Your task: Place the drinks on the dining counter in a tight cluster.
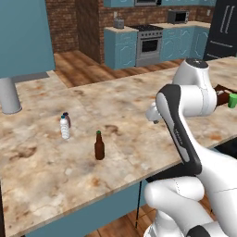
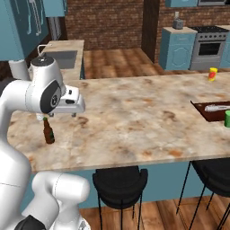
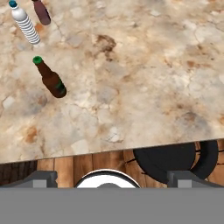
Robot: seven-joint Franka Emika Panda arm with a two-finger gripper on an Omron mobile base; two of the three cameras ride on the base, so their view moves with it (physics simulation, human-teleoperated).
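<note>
On the dining counter (image 1: 139, 92) (image 2: 134, 117) (image 3: 140, 65) stand three drinks. The brown glass bottle with a green cap (image 1: 99, 146) (image 2: 48, 133) (image 3: 50, 79) stands alone near the front edge. Further back and left, the clear water bottle (image 1: 65, 128) (image 3: 25, 25) and the maroon bottle (image 1: 67, 119) (image 3: 42, 12) stand close together. My gripper (image 1: 152, 115) (image 2: 57, 116) (image 3: 116, 177) hangs above the counter's front part, to the right of the brown bottle and apart from it. It is open, with nothing between its fingertips.
A dark tray (image 2: 211, 110) and a green cup (image 1: 232, 100) (image 2: 227, 118) sit at the counter's right end, a yellow-and-red container (image 2: 212, 74) at its far side. Black stools (image 2: 120, 182) (image 3: 175, 159) stand under the front edge. A grey pillar (image 1: 9, 95) rises at the left.
</note>
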